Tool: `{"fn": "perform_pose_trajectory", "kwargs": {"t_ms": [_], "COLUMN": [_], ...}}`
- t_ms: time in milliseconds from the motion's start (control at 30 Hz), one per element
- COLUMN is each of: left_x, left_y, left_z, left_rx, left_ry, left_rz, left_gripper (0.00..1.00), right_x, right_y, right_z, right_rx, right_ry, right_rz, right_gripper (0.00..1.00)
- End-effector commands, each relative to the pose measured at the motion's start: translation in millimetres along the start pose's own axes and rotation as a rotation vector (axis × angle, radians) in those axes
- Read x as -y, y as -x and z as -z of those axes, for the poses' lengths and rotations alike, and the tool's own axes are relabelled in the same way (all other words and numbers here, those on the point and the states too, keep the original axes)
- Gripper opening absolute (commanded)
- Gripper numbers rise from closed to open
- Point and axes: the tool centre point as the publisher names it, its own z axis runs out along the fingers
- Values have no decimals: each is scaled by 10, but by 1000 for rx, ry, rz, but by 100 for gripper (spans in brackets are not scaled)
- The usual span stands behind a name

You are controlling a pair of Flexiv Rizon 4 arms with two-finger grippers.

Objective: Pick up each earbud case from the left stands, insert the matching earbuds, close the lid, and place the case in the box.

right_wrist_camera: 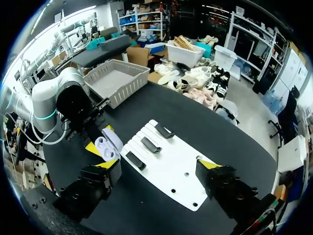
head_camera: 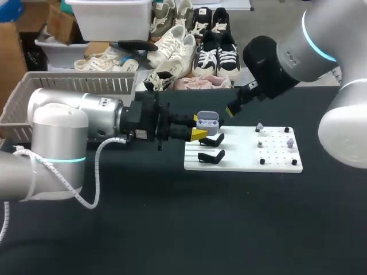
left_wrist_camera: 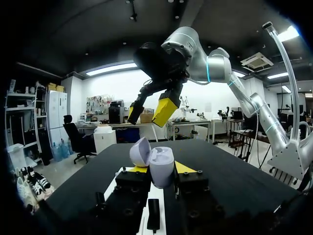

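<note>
**Open case clamped over the stands**

At far left, a grey basket (head_camera: 74, 86) at the table's back edge. Next, the left gripper (head_camera: 198, 127), jaws closed from two sides on the earbud case (head_camera: 206, 120), lid up, just above the black stands (head_camera: 211, 156). Under these, the left end of the white board (head_camera: 246, 166). Further right on the board, small grey earbuds (head_camera: 289, 142) among dark pegs. Above the board, the right gripper (right_wrist_camera: 157, 165), jaws spread wide, nothing between.

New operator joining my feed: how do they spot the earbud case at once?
Find the white board mid-table; at its left end, my left gripper holds the earbud case by the black stands. It is the only pale, rounded shell with its lid open.
</note>
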Motion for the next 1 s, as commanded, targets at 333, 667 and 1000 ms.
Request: {"fn": "perform_pose_trajectory", "kwargs": {"t_ms": [333, 667, 1000], "left_x": [14, 14, 14], "left_y": [-1, -1, -1], "left_z": [-6, -6, -6], "left_rx": [0, 0, 0], "left_ry": [6, 6, 6], "left_rz": [-1, -1, -1], "left_gripper": [0, 0, 0], "right_x": [335, 638, 828], "right_y": [-435, -788, -1056], "right_z": [66, -191, -471], "right_rx": [-256, -425, -508], "right_ry": [-292, -381, -365], "right_rz": [-76, -154, -258], "right_gripper": [100, 100, 100]}}
